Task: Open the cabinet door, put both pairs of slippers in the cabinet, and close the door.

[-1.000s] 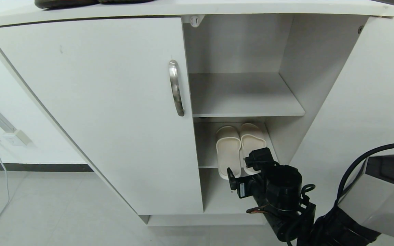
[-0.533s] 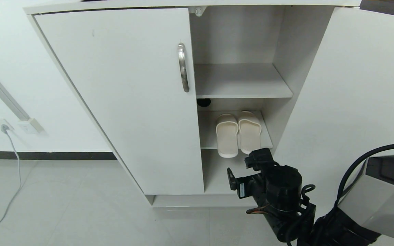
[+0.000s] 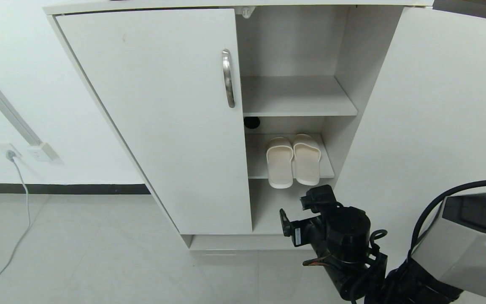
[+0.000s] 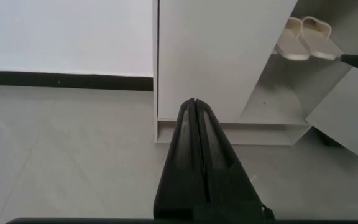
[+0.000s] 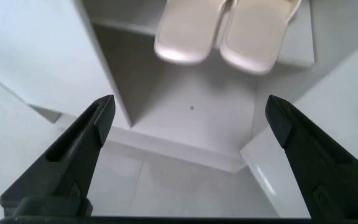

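Two slippers (image 3: 293, 160): we see one cream pair, side by side and touching, toes toward the back of the cabinet and heels jutting a little over the shelf's front edge. They lie ahead of the right claw and higher than it, apart from it.
Right claw (image 5: 189, 104): its two black fingers are spread wide with nothing between them. It hangs low in front of the open half of the cabinet, facing the bottom compartment.
Left claw (image 4: 194, 109): its fingers are pressed together with no gap, and it grips nothing. It is low over the floor, and the cabinet's base is well ahead of it.
Cabinet (image 3: 365, 55): white, standing on the floor ahead of both claws.
Left door (image 3: 154, 114): closed, ahead of the left claw, with a curved metal handle (image 3: 227, 78) upright near its inner edge.
Right door (image 3: 437, 105): swung open, standing just beside the right claw on its outer side.
Middle shelf (image 3: 327, 169): carries the slippers, one level above the compartment the right claw faces.
Upper shelf (image 3: 293, 95): higher up, above the slippers.
Bottom compartment (image 5: 191, 118): straight ahead of the right claw, under the slippers' heels.
Dark round thing (image 3: 251, 122): small, at the back above the middle shelf; we cannot tell what it is.
Floor (image 3: 99, 253): pale grey tiles under both claws.
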Robot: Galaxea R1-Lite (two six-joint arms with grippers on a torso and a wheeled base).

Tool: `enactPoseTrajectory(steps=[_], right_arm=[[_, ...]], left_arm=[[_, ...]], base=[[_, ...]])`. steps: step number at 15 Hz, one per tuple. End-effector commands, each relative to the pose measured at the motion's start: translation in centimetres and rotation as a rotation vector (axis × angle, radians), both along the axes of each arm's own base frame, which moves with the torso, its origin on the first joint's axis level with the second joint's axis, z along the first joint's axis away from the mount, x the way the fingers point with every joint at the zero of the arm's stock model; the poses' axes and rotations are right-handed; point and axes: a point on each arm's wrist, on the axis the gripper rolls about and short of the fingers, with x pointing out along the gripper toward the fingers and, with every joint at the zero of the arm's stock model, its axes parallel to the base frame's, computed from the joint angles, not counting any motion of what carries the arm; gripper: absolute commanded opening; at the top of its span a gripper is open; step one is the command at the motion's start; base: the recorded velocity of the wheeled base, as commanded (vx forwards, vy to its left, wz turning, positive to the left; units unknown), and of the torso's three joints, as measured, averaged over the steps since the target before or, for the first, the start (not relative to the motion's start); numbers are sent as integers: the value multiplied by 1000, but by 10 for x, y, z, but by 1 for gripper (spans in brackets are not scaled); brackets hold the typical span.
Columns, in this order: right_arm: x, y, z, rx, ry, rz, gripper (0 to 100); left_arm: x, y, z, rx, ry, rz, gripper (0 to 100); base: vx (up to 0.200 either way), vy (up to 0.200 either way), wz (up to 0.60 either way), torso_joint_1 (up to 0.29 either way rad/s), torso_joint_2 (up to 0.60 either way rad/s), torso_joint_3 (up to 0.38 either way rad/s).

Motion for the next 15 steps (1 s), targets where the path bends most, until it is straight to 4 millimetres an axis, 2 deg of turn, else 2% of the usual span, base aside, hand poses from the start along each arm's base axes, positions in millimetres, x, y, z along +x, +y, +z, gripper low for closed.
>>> enactPoseTrajectory(steps=[1,10,15], right_arm=[[0,0,-4,-8,8,1,100],[0,0,-4,-10,7,1,100],[1,0,-4,-10,7,-1,100]], left_arm=[[0,0,0,0,2,0,0],[0,0,0,0,3,-1,0],[0,0,0,0,2,-1,0]], base=[[0,0,0,0,0,0],[0,0,0,0,0,0],[0,0,0,4,2,158]])
